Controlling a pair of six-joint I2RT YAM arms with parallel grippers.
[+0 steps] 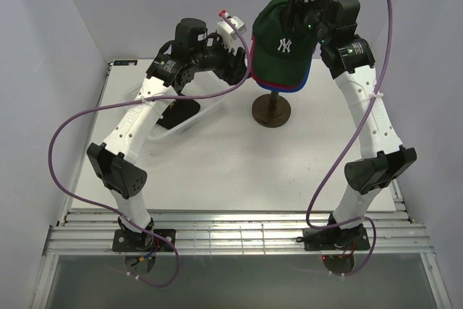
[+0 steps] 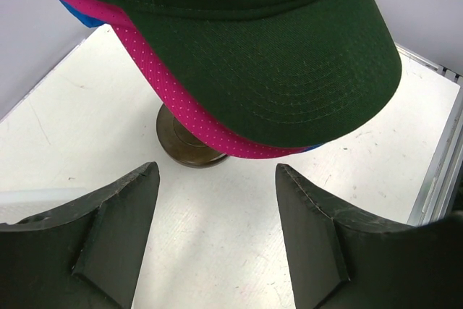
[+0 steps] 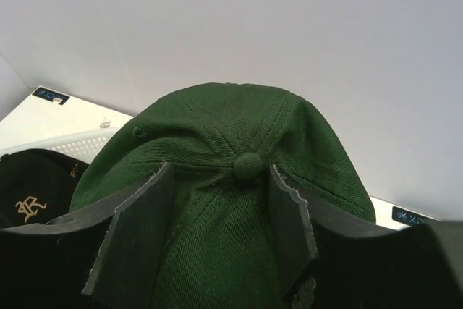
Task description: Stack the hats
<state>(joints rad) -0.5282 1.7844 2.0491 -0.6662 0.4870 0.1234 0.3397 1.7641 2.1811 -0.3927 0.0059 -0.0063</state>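
Observation:
A dark green cap with a white NY logo (image 1: 282, 43) sits on top of a magenta cap (image 1: 277, 86) and a blue cap (image 1: 308, 75), stacked on a stand. My right gripper (image 1: 298, 6) is at the crown; in the right wrist view (image 3: 221, 179) its fingers (image 3: 137, 229) are open on either side of the top button. My left gripper (image 1: 242, 63) is open and empty, just left of the brims; its view (image 2: 217, 179) shows the green (image 2: 268, 56), magenta (image 2: 181, 103) and blue (image 2: 76, 12) brims above. A black cap with a gold logo (image 3: 32, 193) lies in the basket.
The stand's round brown base (image 1: 270, 110) rests on the white table and also shows in the left wrist view (image 2: 189, 146). A white mesh basket (image 1: 210, 110) lies left of it under the left arm. Grey walls enclose the table.

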